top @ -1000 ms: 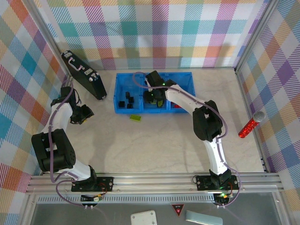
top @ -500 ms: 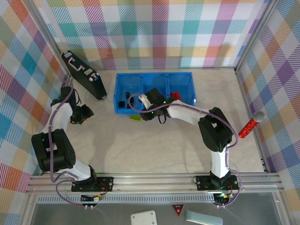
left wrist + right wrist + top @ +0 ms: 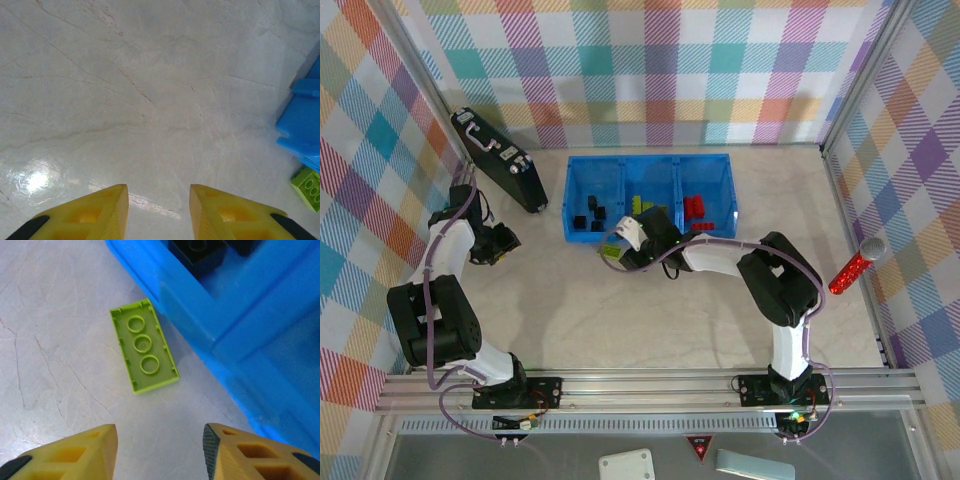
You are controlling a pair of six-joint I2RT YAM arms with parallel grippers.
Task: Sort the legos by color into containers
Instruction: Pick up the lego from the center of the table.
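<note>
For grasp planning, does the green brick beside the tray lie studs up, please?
Upside down: the lime-green brick shows a hollow underside with three rings.

Tabletop (image 3: 620, 320): pale, marble-patterned, glossy, with faint reddish veins in the left wrist view. A translucent blue tray (image 3: 650, 158) sits towards the far edge, about midway between left and right, its long side parallel to that edge. One lime-green lego (image 3: 610, 252) lies flat on the bare surface just beside the tray's near wall, towards its left end, hollow side up with three rings showing in the right wrist view (image 3: 144, 345). A black case (image 3: 500, 160) with silver latches sits near the far left corner, angled to the left edge, and a red cylinder (image 3: 855, 265) with a silver cap is at the right edge, well apart from the tray.
</note>
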